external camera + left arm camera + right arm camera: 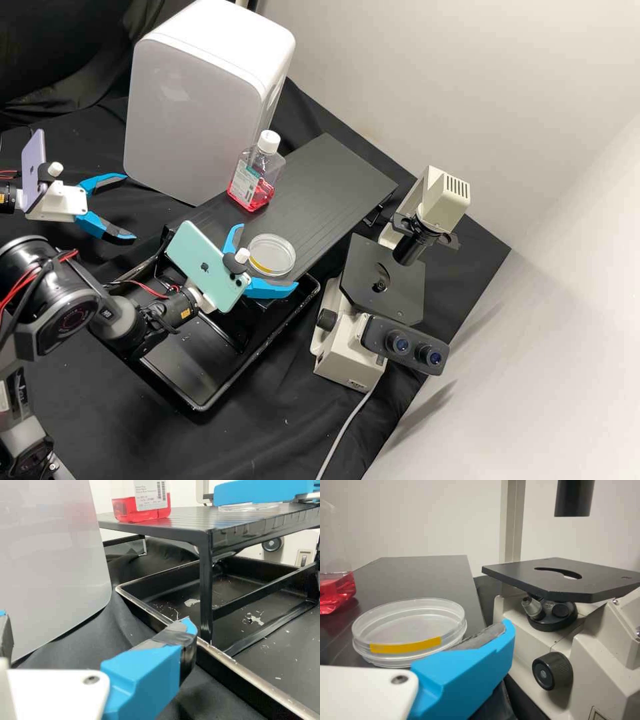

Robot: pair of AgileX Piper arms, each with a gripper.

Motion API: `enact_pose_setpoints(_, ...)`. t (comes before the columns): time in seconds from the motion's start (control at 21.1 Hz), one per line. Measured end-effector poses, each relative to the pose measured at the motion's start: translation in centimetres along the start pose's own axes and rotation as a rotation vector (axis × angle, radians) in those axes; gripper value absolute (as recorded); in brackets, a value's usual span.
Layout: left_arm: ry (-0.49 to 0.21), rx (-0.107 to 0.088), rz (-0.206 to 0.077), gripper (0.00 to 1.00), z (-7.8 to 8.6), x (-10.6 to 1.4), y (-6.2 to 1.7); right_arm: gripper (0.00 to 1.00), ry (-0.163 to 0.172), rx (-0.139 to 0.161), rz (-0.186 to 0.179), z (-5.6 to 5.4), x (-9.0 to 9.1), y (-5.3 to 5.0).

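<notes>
A clear lidded petri dish [270,255] with a yellow strip on its rim [410,630] lies at the near end of a black raised shelf [333,187]. My right gripper [269,257] is open, one blue finger on each side of the dish. One right finger [470,665] lies close against the dish's rim. A flask of red liquid [255,175] with a white cap stands farther back on the shelf. My left gripper [129,205] hangs open and holds nothing, beside the white box [200,93]. A left finger [165,655] is over the black cloth near the tray's edge [165,625].
A black tray [200,393] sits under the shelf on its posts [205,590]. A white microscope [387,293] stands right of the shelf, its black stage [560,577] near the dish. The big white box stands at the back left. A pale wall runs along the right.
</notes>
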Motion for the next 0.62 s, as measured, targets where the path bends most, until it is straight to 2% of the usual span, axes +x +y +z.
enact_pose_setpoints(0.62,0.000,0.000,0.000,1.00,0.00,0.00,0.00,1.00,0.005,-0.004,0.003,0.02,0.21,-0.74)
